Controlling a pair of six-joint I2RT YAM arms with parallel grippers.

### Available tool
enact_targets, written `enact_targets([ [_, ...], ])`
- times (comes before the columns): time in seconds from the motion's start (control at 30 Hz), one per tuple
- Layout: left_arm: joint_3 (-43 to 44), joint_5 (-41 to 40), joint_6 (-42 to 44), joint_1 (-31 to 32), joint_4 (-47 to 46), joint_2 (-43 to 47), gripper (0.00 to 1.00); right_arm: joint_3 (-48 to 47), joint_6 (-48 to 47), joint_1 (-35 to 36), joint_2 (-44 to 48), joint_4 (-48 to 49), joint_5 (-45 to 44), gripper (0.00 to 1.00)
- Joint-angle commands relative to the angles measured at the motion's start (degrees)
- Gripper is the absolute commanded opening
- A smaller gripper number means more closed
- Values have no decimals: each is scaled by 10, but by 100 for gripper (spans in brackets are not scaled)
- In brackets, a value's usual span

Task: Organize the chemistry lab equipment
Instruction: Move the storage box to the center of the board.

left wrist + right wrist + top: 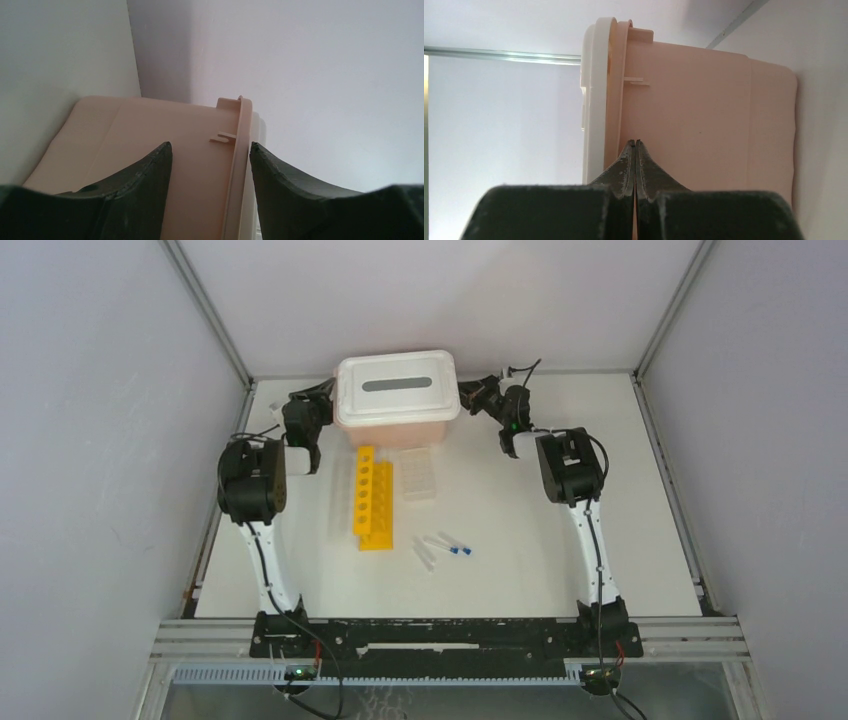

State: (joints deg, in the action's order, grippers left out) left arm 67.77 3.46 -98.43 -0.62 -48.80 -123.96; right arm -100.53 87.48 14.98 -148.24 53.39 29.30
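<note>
Right hand (635,142) closed beside bin (704,110); overhead unclear.

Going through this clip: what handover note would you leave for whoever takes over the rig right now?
Left gripper: open, jaws either side of the pink bin's left rim, not clamped.
Right gripper: shut, empty, tip at the bin's right side under the rim.
Yellow rack and clear grid rack stand in front of the bin; no tubes seen in either.
Blue-capped tubes lie loose on the table, right of the yellow rack's near end.
Done: nothing visibly sorted.
Left: probably getting the tubes into a rack.
</note>
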Motion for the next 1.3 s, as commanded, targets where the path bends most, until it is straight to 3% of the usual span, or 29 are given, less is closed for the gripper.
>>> enact_targets([
  [0.0, 17, 74, 16, 42, -11, 6, 63, 50, -3, 13, 62, 89, 28, 0],
  [0.53, -35, 70, 18, 87, -35, 32, 63, 227, -37, 5, 161, 137, 21, 0],
  [0.77, -34, 63, 35, 77, -28, 42, 64, 274, -110, -13, 213, 57, -16, 0],
  [1.27, 25, 60, 165, 38, 85, 31, 64, 265, -283, -36, 287, -197, -143, 2],
])
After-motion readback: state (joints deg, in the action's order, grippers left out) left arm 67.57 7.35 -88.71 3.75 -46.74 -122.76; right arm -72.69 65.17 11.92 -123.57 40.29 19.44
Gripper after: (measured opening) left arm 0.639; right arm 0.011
